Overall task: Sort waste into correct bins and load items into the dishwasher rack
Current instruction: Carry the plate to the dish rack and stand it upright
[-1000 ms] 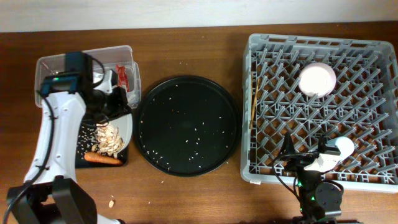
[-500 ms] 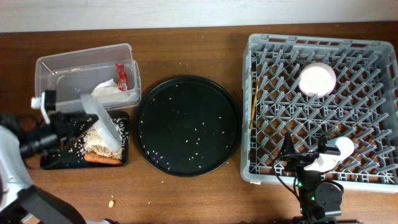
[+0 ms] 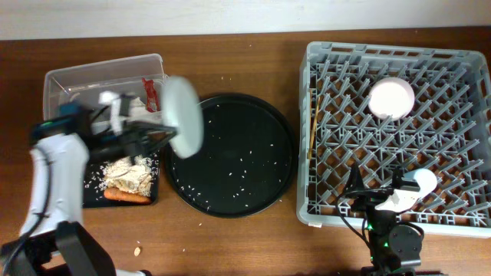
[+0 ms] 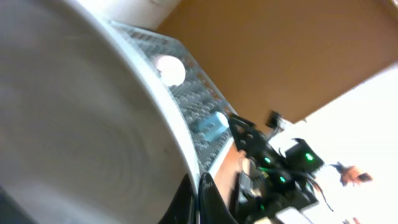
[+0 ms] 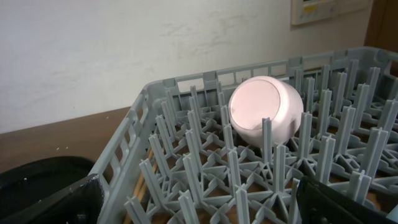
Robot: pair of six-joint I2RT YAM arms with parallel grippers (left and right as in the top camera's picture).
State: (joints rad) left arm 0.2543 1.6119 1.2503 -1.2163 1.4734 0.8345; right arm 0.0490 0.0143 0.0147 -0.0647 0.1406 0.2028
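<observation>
overhead: left gripper pinching the rim of the plate, plate tipped on edge and blurred, hanging over the left edge of the round tray. scraps piled in the black bin, an orange bit beside them. red wrapper in the tub; napkin mostly hidden by the arm. loose grains dot the round tray and the counter. bowl and cup sit in the rack, chopsticks along its left wall. left wrist: plate face fills the left of the view and looks bare, gripper closed on its edge at the bottom; rack with bowl and cup far off ahead. right wrist: right gripper spread and empty, low over the near side of the rack, bowl resting against the pegs ahead. judgement: waste looks sorted, step in hand is loading the plate. next move calls for carrying it across the round tray to the rack, keeping it on edge, and dropping it between free pegs clear of bowl, cup and right arm.
</observation>
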